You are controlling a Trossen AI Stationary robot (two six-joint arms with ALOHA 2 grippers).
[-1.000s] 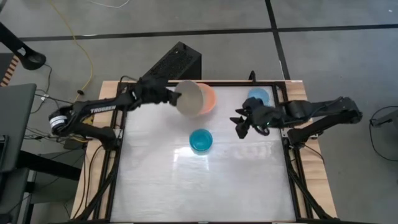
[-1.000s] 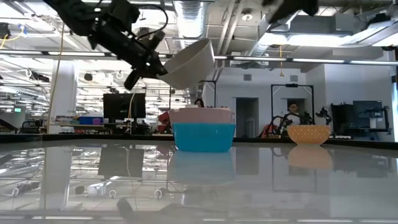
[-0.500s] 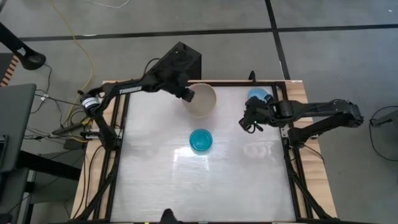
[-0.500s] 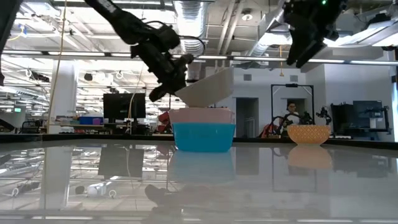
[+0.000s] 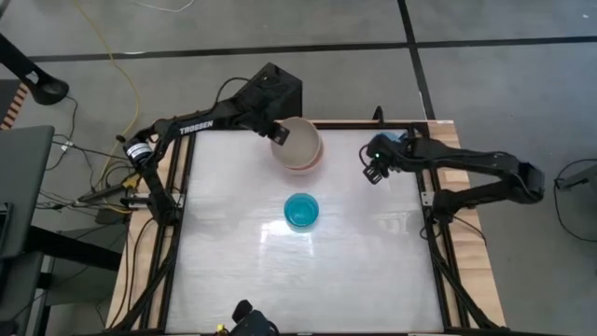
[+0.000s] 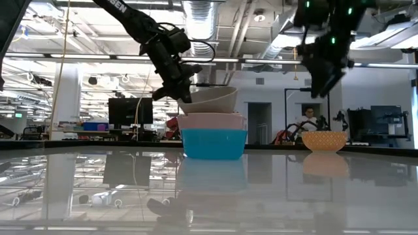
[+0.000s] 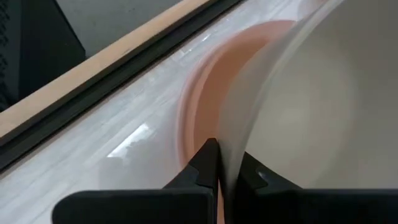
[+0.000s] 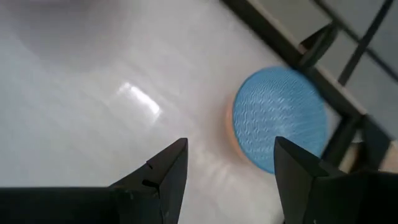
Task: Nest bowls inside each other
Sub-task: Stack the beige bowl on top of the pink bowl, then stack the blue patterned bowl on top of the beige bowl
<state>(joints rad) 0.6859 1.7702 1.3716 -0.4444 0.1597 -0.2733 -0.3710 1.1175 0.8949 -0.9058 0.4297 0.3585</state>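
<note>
My left gripper (image 5: 280,136) is shut on a pale bowl (image 5: 300,143), which hangs almost level right over a salmon-pink bowl (image 5: 304,167) at the table's far middle. In the low view the pale bowl (image 6: 209,101) sits at the pink bowl's (image 6: 210,121) rim; I cannot tell whether they touch. A teal bowl (image 5: 301,211) stands on its base nearer the table's middle. My right gripper (image 8: 230,146) hangs open above the table, just short of a light-blue bowl with an orange outside (image 8: 280,118) at the far right. My left gripper pinches the pale bowl's rim (image 7: 231,146) on the side toward the table's left, one finger (image 7: 208,163) outside the wall and one inside. The fingers slant down from the far left. The bowl hangs nearly level, mouth up, over the salmon-pink bowl.
A black box (image 5: 272,90) stands just beyond the table's far edge, behind my left arm. The table's raised frame (image 5: 424,201) runs along the right side by my right arm. The white tabletop (image 5: 280,271) stretches toward the near edge.
My left gripper has swung toward the table's far edge and come down, turning the pale bowl from tipped on its side to nearly level over the salmon-pink bowl. My right gripper, still open, has come down and gone toward the far right, toward the light-blue bowl.
</note>
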